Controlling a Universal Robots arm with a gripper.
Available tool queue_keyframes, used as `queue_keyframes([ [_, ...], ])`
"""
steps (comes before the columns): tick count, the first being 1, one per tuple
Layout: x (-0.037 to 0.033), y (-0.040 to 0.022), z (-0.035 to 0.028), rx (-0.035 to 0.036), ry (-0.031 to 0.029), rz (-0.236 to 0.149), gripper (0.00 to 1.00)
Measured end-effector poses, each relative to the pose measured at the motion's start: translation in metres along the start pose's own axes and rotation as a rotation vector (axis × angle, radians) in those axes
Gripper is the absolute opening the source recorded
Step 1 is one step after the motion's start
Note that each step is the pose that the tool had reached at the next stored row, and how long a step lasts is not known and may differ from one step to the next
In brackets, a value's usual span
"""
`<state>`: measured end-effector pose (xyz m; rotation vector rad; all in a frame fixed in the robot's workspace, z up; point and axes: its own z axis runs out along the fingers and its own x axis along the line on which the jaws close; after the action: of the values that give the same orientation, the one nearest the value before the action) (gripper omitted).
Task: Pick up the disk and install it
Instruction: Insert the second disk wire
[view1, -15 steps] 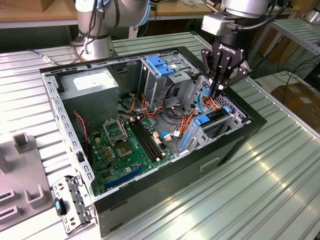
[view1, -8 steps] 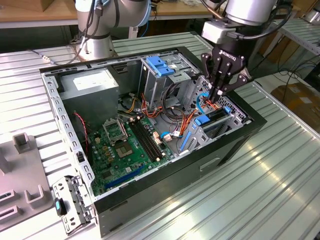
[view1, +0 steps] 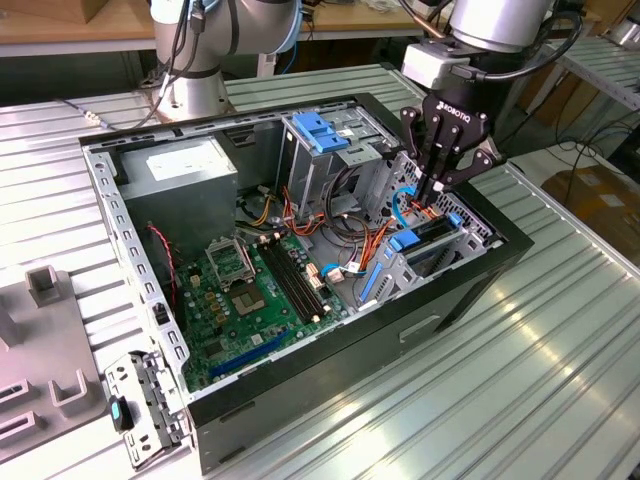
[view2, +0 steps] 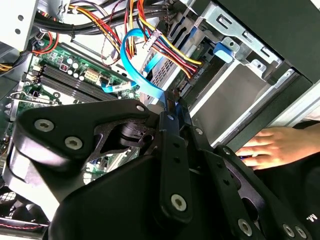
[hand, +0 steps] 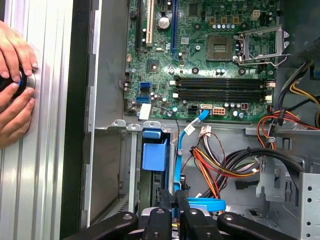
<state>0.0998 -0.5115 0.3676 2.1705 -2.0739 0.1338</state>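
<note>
1 black gripper (view1: 432, 192) is down inside the open PC case (view1: 470, 290), fingers pinched together over the drive bay. The disk (view1: 432, 232) sits slotted in that bay on its blue rail, edge up, right under the fingertips. Can't tell if they actually grip it. Someone's hand (view2: 272, 147) rests just outside the case.

The arm (view1: 215, 40) is silver-grey with rounded joints and black cables along it. Its gripper (view1: 432, 192) is matt black, built of linked bars pinned by round silver screws, with white lettering.
</note>
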Motion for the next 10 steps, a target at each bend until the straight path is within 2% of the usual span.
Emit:
queue_keyframes([
  [8, 0.0001, 0.0008, 0.0001, 0.0000, -0.0003, 0.000, 0.16],
  [9, 0.0011, 0.0009, 0.0005, 0.0000, -0.0002, 0.000, 0.16],
  [10, 0.0054, 0.0017, 0.0019, 0.0000, -0.0013, 0.000, 0.16],
])
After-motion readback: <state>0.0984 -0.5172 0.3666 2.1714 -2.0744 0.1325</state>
